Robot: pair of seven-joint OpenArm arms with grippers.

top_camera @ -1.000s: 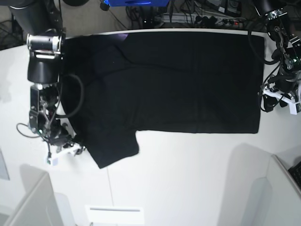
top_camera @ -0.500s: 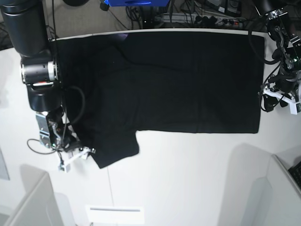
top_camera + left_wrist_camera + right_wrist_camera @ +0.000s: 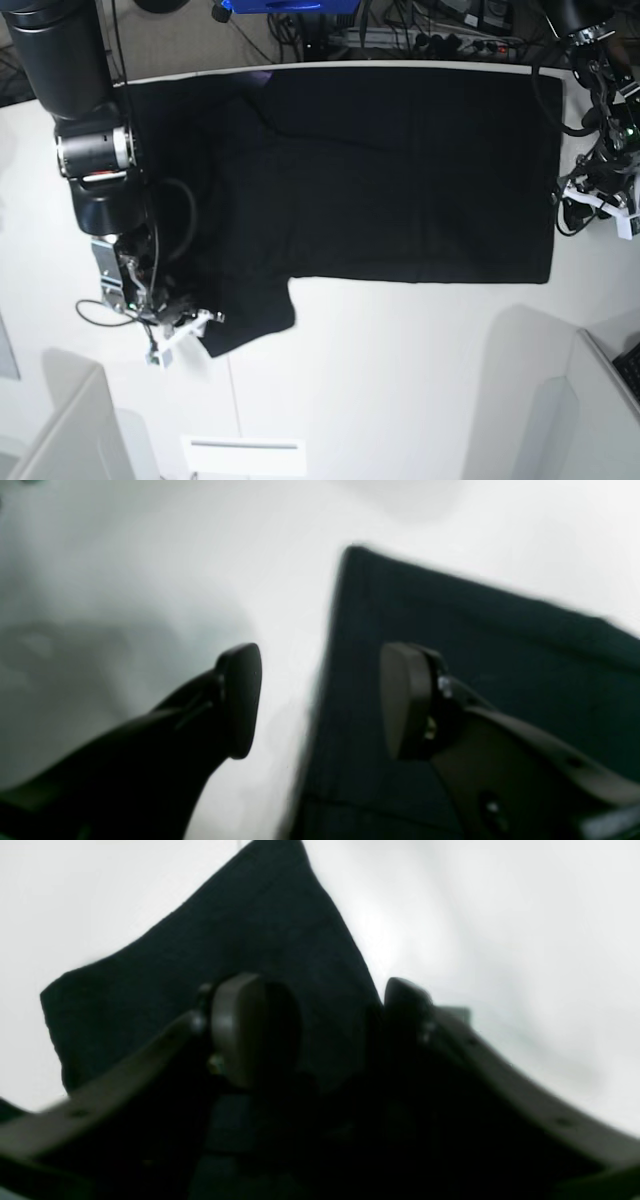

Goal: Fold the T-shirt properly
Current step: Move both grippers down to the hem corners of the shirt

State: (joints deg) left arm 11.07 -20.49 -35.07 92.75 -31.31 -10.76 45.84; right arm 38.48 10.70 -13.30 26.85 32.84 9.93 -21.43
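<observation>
- On the white table (image 3: 400,380), the T-shirt (image 3: 400,170) is spread flat with its plain black side up; no print is seen.
- The body is laid across the far half of the table, from the far left to the right edge, and one sleeve (image 3: 250,315) is pointed toward the near left.
- No fold is seen in the body, so the folding is judged to be at its very beginning; almost all of the work is left.
- The right gripper (image 3: 185,325) is placed at the end of the sleeve, on the left side of the base view.
- In the right wrist view its jaws are seen on both sides of the sleeve edge (image 3: 320,990), with cloth between them; whether the cloth is already pinched cannot be told, because the gap is dark and blurred.
- The left gripper (image 3: 320,702) is positioned at the right edge of the T-shirt, and its jaws are kept apart.
- One finger (image 3: 240,700) is over the bare table and the other is over the cloth, so the hem is between them but is not gripped.
- The next step is judged to be the folding of the sleeve inward over the body.
</observation>
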